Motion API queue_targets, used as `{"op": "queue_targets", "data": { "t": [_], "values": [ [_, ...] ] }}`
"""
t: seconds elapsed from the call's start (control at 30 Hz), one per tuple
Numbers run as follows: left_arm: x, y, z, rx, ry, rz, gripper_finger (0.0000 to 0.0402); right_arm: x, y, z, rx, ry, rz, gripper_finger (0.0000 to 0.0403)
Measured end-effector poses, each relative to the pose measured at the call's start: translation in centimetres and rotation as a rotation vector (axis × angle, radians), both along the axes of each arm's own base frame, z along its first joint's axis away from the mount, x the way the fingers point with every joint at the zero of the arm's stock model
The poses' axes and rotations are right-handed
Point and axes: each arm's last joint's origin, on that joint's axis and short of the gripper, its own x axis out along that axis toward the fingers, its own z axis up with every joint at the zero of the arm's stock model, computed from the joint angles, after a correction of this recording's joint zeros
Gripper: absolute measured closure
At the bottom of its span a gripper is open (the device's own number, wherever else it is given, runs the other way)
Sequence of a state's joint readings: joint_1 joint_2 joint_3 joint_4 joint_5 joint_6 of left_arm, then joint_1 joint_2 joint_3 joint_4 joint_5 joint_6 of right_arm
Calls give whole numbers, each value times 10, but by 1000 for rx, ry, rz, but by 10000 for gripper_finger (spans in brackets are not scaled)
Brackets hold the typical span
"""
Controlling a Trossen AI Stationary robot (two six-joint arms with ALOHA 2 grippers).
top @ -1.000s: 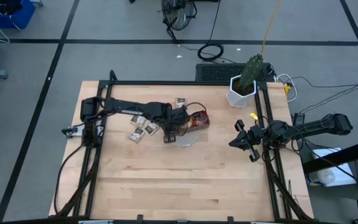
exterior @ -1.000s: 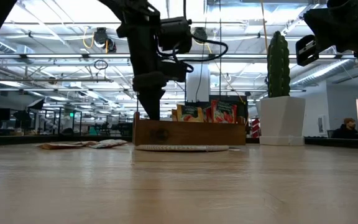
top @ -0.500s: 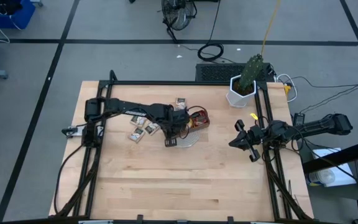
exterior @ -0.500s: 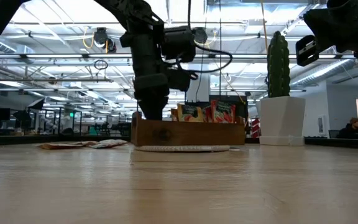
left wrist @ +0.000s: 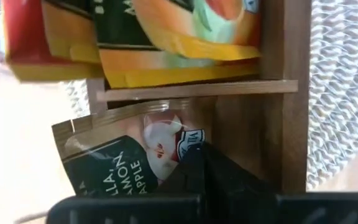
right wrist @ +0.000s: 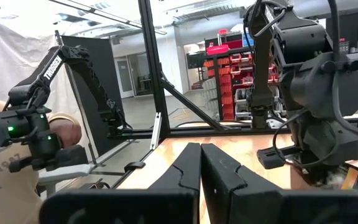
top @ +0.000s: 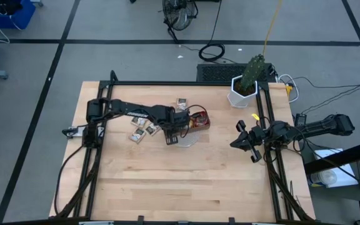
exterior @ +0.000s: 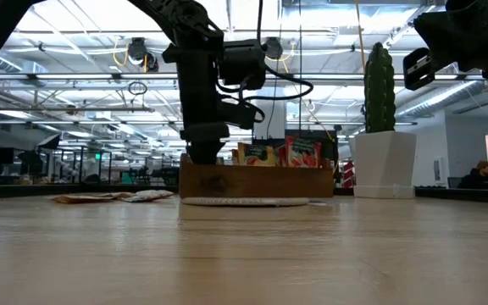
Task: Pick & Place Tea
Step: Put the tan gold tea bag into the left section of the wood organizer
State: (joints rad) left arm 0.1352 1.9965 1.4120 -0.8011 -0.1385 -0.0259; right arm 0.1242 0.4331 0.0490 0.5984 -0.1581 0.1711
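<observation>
**Sachet pinched at the tray's end compartment**

Risk first: the left gripper (left wrist: 194, 163), jaws pressed together on a pale beige sachet (left wrist: 120, 158) with a dark label, sits low inside the wooden tray (left wrist: 272, 93); I judge that the sachet could snag on the divider and bend, or the tray could be dragged on its woven mat (left wrist: 344, 93) when the arm lifts.

Nearest the left wrist camera, the sachet lies in the tray's end compartment; past the divider stand orange-yellow sachets (left wrist: 185, 37), and beyond them a red sachet (left wrist: 20, 37).

Seen from above, the tray (top: 197, 120) lies near centre; loose sachets (top: 144, 130) lie at its nine o'clock; a potted cactus (top: 249, 81) stands at two o'clock.

The right gripper (right wrist: 200, 163), jaws pressed together and holding nothing, waits at the table's three o'clock edge.
</observation>
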Motion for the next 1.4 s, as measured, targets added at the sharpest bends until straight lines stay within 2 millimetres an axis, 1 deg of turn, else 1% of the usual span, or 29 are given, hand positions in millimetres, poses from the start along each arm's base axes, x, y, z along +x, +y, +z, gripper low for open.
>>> {"op": "queue_targets", "data": {
  "t": [0.3, 0.53, 0.7, 0.83, 0.9, 0.93, 1.0, 1.07, 1.1, 1.13, 1.17, 1.2, 1.27, 1.33, 1.4],
  "values": [
    [-2, -6, 0, 93, 37, 23, 399, 0, 0, 0, 0, 0, 0, 403],
    [-2, -17, 1, 64, 51, -35, 386, 0, 0, 0, 0, 0, 0, 403],
    [2, -25, 19, 64, 71, -46, 385, 0, 0, 0, 0, 0, 0, 403],
    [8, -32, 40, 89, -1, -78, 396, 0, 0, 0, 0, 0, 0, 403],
    [7, -34, 52, 119, -37, -110, 398, 0, 0, 0, 0, -1, 0, 403],
    [7, -34, 55, 146, -45, -114, 397, 0, 0, 0, 0, -1, 0, 403],
    [2, -31, 65, 227, -50, -119, 391, 0, 0, 0, 0, 0, 0, 403],
    [-5, -20, 81, 327, -70, -101, 383, 0, 0, 0, 0, 0, 0, 403],
    [-9, -11, 90, 358, -98, -104, 381, 0, 0, 0, 0, 0, 0, 403],
    [-13, 0, 96, 358, -137, -128, 381, 0, 0, 0, 0, 0, 0, 403],
    [-17, 13, 100, 312, -192, -177, 382, 0, 0, 0, 0, 0, 0, 403],
    [-22, 26, 100, 231, -266, -243, 385, 0, 0, 0, 0, 1, 0, 403],
    [-33, 56, 93, 77, -442, -331, 395, 0, 0, 0, 0, 1, 0, 403],
    [-45, 91, 85, 26, -576, -298, 397, 0, 0, 0, 0, 0, 0, 403],
    [-59, 122, 74, 5, -646, -220, 395, 0, 0, 0, 0, 1, 0, 403]
  ]
}}
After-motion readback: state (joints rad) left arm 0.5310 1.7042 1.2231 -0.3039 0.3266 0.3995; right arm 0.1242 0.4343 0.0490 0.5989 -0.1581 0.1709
